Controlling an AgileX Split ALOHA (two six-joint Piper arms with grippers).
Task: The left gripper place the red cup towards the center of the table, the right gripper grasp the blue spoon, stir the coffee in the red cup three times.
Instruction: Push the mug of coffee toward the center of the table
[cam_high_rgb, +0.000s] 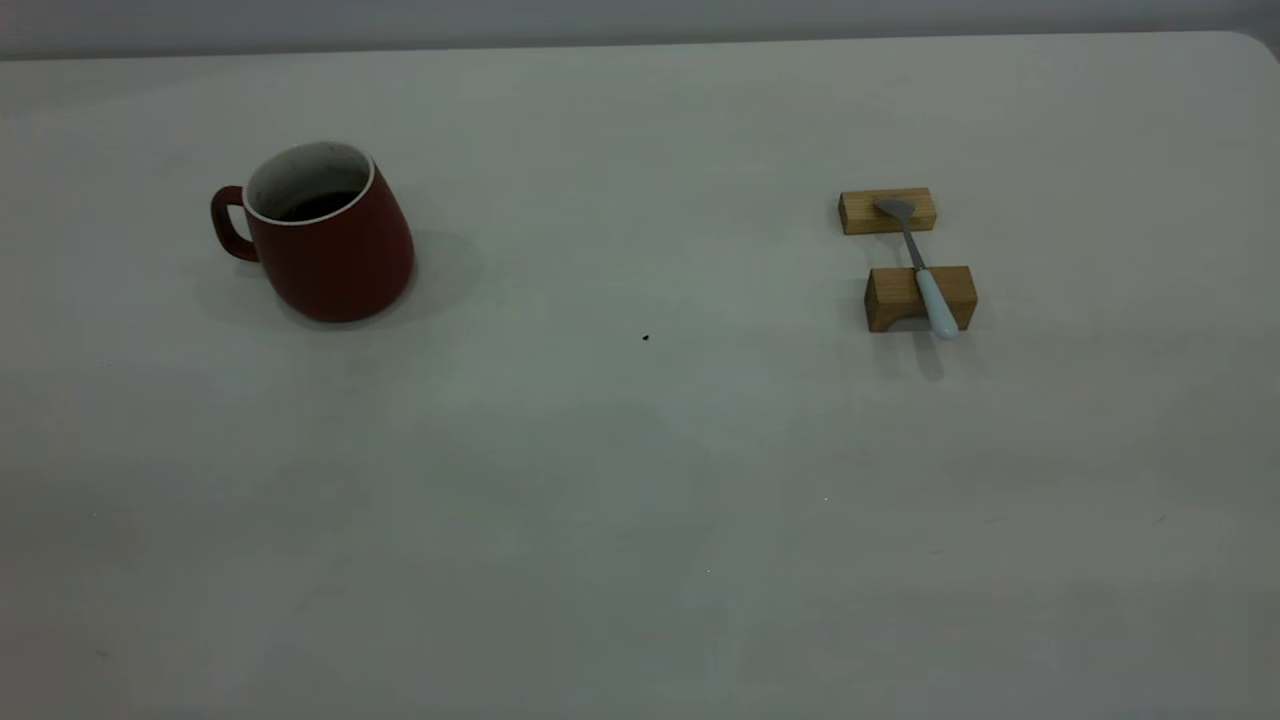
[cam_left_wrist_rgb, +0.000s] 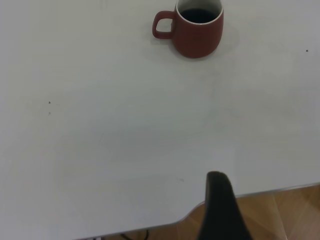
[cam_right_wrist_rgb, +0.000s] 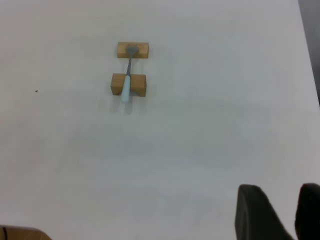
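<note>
The red cup (cam_high_rgb: 325, 240) stands upright at the far left of the table (cam_high_rgb: 640, 480), handle pointing outward, with dark coffee (cam_high_rgb: 320, 205) inside. In the left wrist view the red cup (cam_left_wrist_rgb: 199, 32) is far from my left gripper (cam_left_wrist_rgb: 220, 205), which hangs over the table's near edge. The blue spoon (cam_high_rgb: 925, 270) lies across two wooden blocks at the right, bowl on the far block. My right gripper (cam_right_wrist_rgb: 281, 195) is open and empty, well away from the blue spoon (cam_right_wrist_rgb: 127, 82). Neither gripper shows in the exterior view.
Two small wooden blocks (cam_high_rgb: 887, 211) (cam_high_rgb: 920, 298) carry the spoon. A tiny dark speck (cam_high_rgb: 645, 338) lies mid-table. The table's rounded corner (cam_left_wrist_rgb: 190, 212) and wood floor beyond it show in the left wrist view.
</note>
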